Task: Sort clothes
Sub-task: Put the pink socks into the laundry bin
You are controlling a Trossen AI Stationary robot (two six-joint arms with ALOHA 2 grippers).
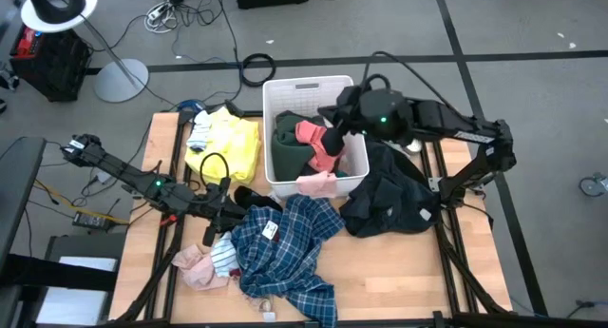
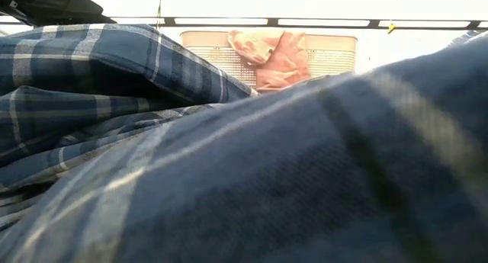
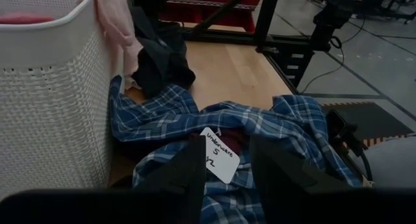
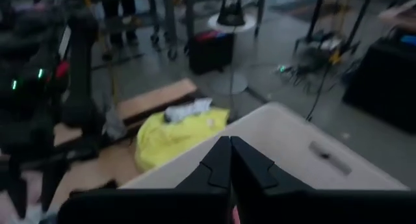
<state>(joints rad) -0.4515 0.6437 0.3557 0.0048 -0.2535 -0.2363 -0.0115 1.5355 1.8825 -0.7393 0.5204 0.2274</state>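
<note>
1. surface: a light wooden table [image 1: 380,271] on a dark metal frame, seen from above; bare wood shows mainly toward 5 o'clock.
2. white basket [image 1: 282,93] stands at the table's 12 o'clock edge, with dark green and pink pieces inside and a pink garment [image 1: 316,183] draped over its near rim.
3. blue plaid shirt [image 1: 285,257] lies spread from the table centre toward 6 o'clock; a white paper tag [image 3: 219,154] rests on it. in the low view the shirt fills nearly the whole frame.
4. yellow garment [image 1: 231,143] lies at 10 o'clock, with a white sock [image 1: 201,133] just beside it.
5. black garment [image 1: 389,200] is heaped at 3 o'clock, against the basket's side.
6. pink and striped pieces [image 1: 204,264] sit at 8 o'clock, at the shirt's edge.
7. left gripper [image 3: 227,178] is held well above the table at the plaid shirt's left edge, near the tag, fingers parted with a gap, gripping nothing.
8. right gripper [image 1: 332,138] is above the basket, fingers pressed together, empty.
9. room: grey floor with dark tape lines, loose cables, a round-based lamp stand [image 1: 119,79] at 10 o'clock beyond the table, a black box [image 1: 52,64] near it.
</note>
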